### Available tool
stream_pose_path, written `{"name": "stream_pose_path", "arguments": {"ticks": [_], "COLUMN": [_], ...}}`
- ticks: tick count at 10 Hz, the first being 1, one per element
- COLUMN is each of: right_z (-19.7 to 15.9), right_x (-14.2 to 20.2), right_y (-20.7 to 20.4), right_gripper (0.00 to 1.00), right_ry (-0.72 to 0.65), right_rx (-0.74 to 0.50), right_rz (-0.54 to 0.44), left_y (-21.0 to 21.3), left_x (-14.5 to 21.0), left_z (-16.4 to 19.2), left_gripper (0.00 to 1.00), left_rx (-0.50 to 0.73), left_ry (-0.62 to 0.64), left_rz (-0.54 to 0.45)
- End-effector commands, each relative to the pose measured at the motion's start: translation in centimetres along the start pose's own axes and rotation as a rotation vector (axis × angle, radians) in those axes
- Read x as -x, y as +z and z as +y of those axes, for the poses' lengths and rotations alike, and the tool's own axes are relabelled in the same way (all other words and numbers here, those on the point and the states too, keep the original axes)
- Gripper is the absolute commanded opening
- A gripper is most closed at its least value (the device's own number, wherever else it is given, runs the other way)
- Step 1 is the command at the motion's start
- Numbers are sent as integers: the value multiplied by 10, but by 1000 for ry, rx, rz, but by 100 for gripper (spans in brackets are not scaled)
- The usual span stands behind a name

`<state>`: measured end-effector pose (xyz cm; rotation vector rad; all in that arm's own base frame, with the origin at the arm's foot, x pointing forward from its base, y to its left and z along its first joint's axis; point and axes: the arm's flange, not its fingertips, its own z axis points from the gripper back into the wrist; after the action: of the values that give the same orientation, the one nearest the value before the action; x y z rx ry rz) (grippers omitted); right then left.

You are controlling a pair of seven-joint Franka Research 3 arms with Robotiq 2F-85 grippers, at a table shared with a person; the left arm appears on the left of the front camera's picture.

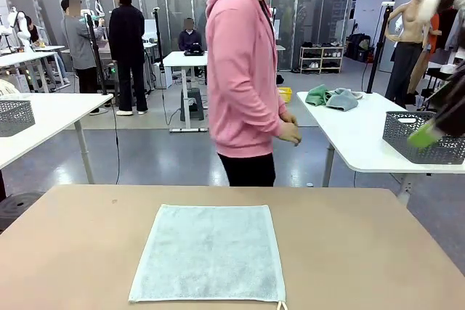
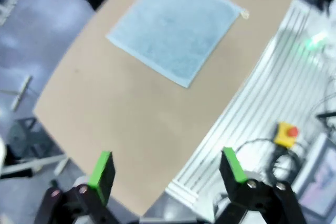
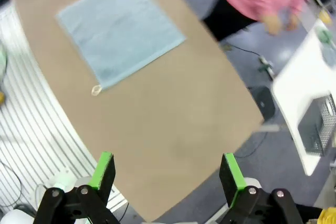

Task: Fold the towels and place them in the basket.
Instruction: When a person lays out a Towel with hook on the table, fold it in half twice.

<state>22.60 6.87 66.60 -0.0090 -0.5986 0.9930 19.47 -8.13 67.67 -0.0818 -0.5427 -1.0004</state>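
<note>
Lying flat on table (image 1: pixel 349 237): pale grey-blue towel (image 1: pixel 211 252), unfolded, loop at corner.

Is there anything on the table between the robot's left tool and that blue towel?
No. In the left wrist view, bare tabletop stretches from the left tool to the towel.

Left gripper (image 2: pixel 167 167) and right gripper (image 3: pixel 167 170) alike — black linkage fingers (image 2: pixel 242 199), bright green pads (image 2: pixel 102 169), silver pivot screws (image 3: pixel 251 190)

You got bright, even overhead light, barely any shadows. Front view was sharp on the towel (image 1: pixel 211 252), but its right edge smeared. Both wrist views were motion-blurred, with the table (image 2: pixel 136 124) edges bowed by the wide lens.
</note>
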Motion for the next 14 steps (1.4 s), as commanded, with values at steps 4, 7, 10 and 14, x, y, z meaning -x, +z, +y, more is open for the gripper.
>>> {"name": "stream_pose_path", "arguments": {"ticks": [4,7,10,14], "right_z": [49,51,56,72], "right_x": [-10,-9,-18,-21], "right_y": [-108,-124,-116,-164], "right_gripper": [100,100,100,100], "right_ry": [313,304,297,366], "right_rx": [-114,-140,-150,-210], "right_rz": [93,87,109,132], "left_y": [-118,-128,-131,-183], "left_x": [-13,-19,-15,-21], "left_z": [-23,-21,-30,-26], "left_gripper": [100,100,100,100], "left_rx": [28,59,64,157], "left_ry": [-339,-337,-328,-379], "left_rz": [125,128,143,139]}}
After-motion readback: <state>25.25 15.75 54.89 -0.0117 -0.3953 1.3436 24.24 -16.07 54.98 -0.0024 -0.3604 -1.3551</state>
